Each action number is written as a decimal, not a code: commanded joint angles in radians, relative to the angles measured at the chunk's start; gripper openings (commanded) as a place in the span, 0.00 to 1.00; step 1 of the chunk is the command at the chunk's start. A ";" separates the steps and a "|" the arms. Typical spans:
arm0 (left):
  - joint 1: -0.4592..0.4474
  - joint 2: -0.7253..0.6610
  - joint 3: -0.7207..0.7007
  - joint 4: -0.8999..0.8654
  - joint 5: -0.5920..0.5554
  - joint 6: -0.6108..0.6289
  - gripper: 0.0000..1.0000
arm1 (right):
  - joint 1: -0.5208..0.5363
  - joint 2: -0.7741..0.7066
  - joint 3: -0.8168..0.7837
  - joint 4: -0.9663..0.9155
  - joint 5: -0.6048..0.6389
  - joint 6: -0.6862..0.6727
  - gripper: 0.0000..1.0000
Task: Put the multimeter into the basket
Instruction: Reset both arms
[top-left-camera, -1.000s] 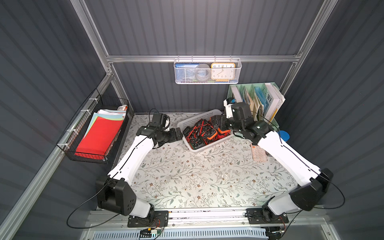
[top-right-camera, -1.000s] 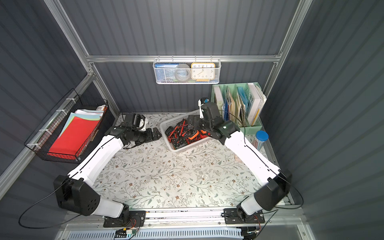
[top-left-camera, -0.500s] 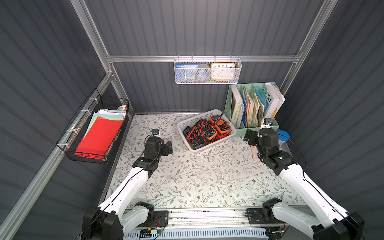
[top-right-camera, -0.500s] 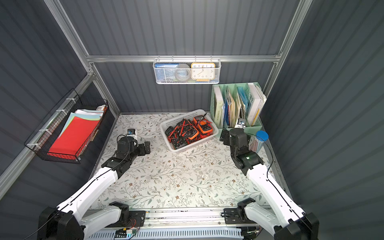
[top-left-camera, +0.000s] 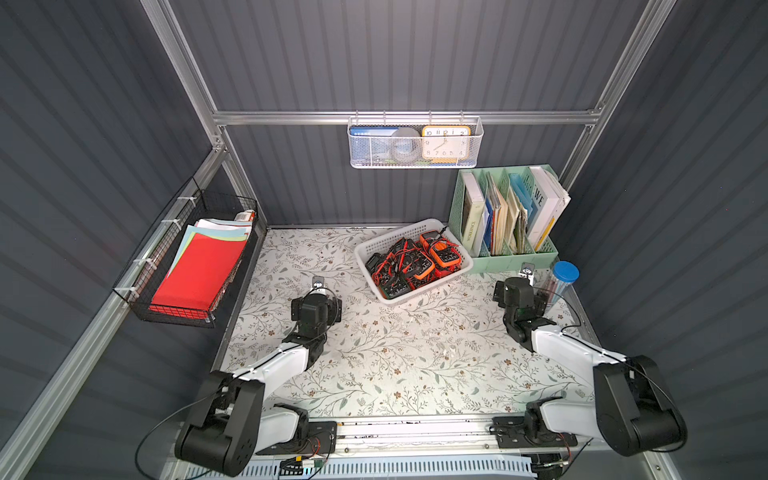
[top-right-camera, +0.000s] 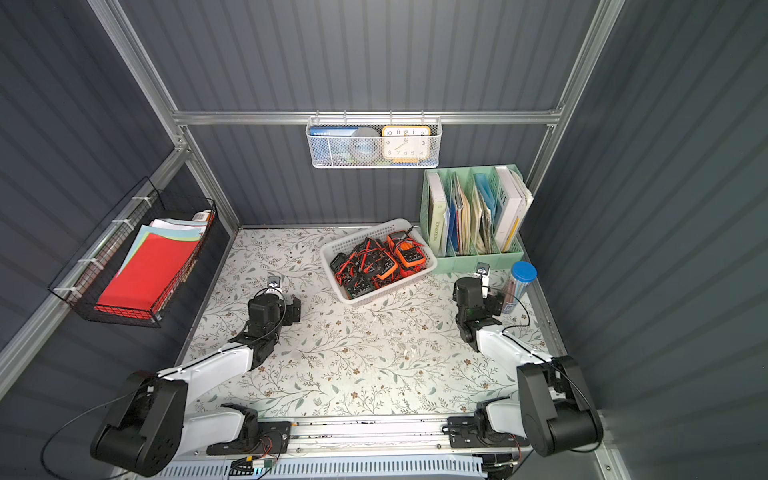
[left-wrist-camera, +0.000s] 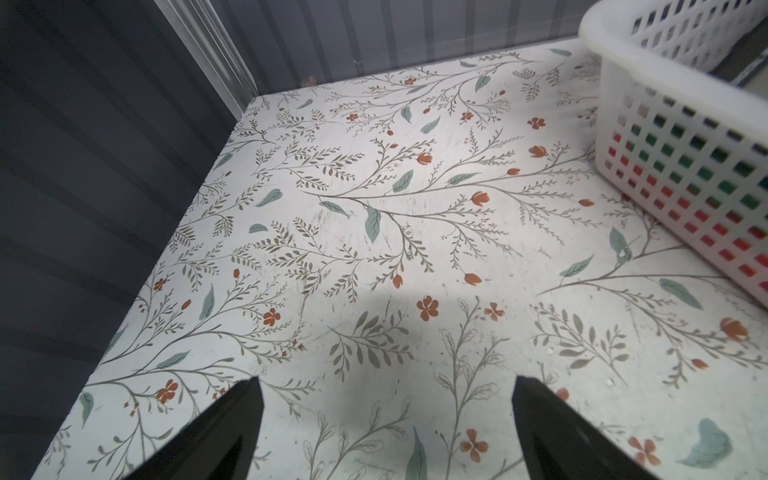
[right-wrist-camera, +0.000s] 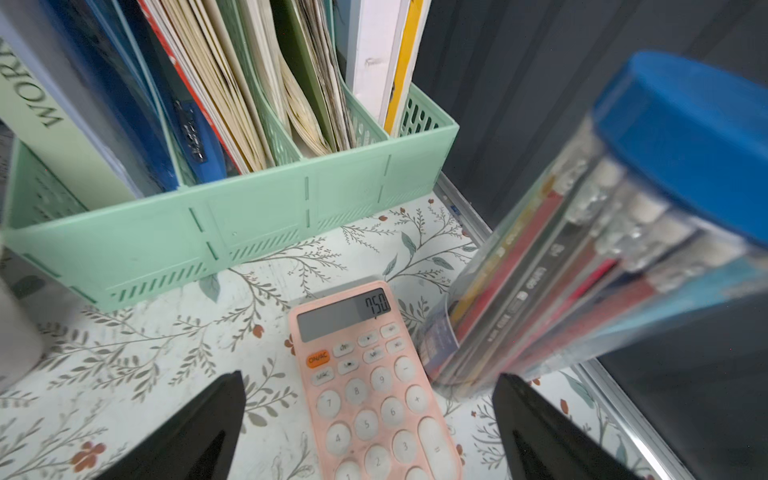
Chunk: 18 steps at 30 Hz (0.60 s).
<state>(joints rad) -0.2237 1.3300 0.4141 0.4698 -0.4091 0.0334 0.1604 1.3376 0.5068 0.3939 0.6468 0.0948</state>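
Observation:
The white perforated basket (top-left-camera: 432, 286) (top-right-camera: 395, 286) stands at the back middle of the table, slightly turned. Several multimeters lie in it, orange ones (top-left-camera: 444, 255) (top-right-camera: 409, 255) and black ones (top-left-camera: 392, 284), tangled with red and black leads. I see no multimeter outside it. My left gripper (left-wrist-camera: 384, 382) is open over bare floral tabletop, empty, with the basket's wall (left-wrist-camera: 685, 166) off to one side. My right gripper (right-wrist-camera: 368, 378) is open and empty above a pink calculator (right-wrist-camera: 365, 374). Both wrists (top-left-camera: 316, 309) (top-left-camera: 517, 299) are apart from the basket.
A green file organiser (top-left-camera: 507, 220) (right-wrist-camera: 232, 232) with books stands right of the basket. A clear pencil tube with a blue lid (top-left-camera: 563, 278) (right-wrist-camera: 582, 291) is close to my right gripper. A black wire basket of coloured papers (top-left-camera: 195, 266) and a white mesh basket with a clock (top-left-camera: 415, 141) hang on the walls.
Both arms have drawn back from the basket toward the front of the table. The left now hangs over bare table, the right over the calculator. The basket's contents have not moved.

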 joint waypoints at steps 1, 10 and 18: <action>0.001 0.097 -0.039 0.163 -0.021 0.054 0.99 | -0.037 0.038 -0.033 0.198 -0.024 -0.038 0.99; 0.001 0.324 -0.130 0.538 -0.021 0.122 0.99 | -0.094 0.185 -0.140 0.563 -0.271 -0.054 0.99; 0.037 0.441 -0.132 0.691 0.025 0.140 0.99 | -0.115 0.232 -0.148 0.603 -0.371 -0.054 0.99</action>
<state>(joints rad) -0.1978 1.7775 0.2684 1.1873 -0.4088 0.1562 0.0608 1.5749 0.3546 0.9497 0.3389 0.0452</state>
